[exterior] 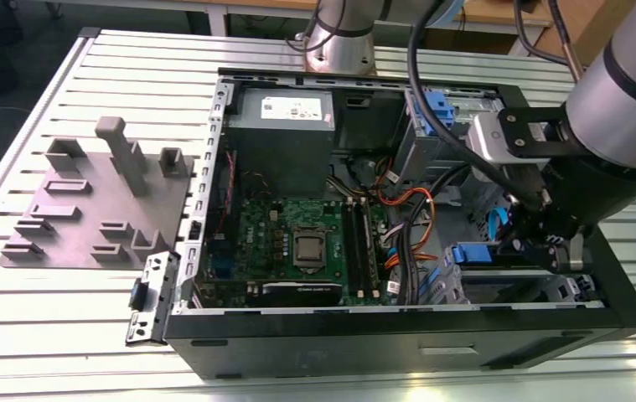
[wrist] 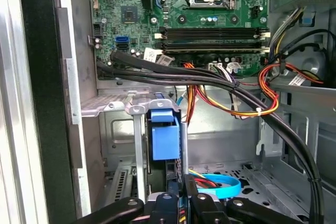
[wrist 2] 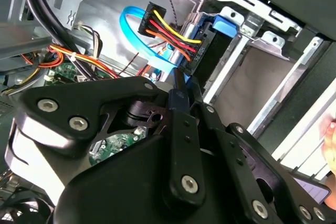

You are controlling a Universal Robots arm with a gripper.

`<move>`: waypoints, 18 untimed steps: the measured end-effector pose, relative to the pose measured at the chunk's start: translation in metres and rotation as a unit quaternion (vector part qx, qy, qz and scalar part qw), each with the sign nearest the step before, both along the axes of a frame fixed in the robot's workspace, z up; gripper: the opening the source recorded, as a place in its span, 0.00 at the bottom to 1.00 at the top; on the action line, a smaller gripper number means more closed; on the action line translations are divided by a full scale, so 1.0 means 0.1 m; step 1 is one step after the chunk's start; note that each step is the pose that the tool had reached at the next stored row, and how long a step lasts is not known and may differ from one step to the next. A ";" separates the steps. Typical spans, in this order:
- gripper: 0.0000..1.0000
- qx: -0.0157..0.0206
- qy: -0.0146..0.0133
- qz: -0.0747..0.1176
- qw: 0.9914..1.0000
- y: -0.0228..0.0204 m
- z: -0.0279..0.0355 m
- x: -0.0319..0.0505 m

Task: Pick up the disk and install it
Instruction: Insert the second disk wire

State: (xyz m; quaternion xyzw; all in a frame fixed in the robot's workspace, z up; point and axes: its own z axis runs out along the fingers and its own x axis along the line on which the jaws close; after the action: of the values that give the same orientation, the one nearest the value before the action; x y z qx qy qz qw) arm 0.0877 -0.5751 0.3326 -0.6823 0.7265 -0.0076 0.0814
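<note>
The open computer case (exterior: 407,335) lies on the slatted tabletop (exterior: 27,335), and the disk (wrist: 164,140) stands edge-up in its grey drive cage (wrist: 113,106). The claw (wrist: 181,192) is pinched together on its blue carrier edge. I judge it dense, rigid, shock-sensitive, best held by the plastic frame.
</note>
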 end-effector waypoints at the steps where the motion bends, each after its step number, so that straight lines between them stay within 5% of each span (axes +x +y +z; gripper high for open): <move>1: 0.16 0.000 0.000 0.000 1.000 -0.003 -0.005 0.000; 18: 0.16 0.002 0.000 0.000 1.000 -0.006 -0.089 0.001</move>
State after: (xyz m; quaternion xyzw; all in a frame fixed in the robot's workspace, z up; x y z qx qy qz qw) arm 0.0877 -0.5757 0.3237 -0.6819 0.7267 -0.0061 0.0829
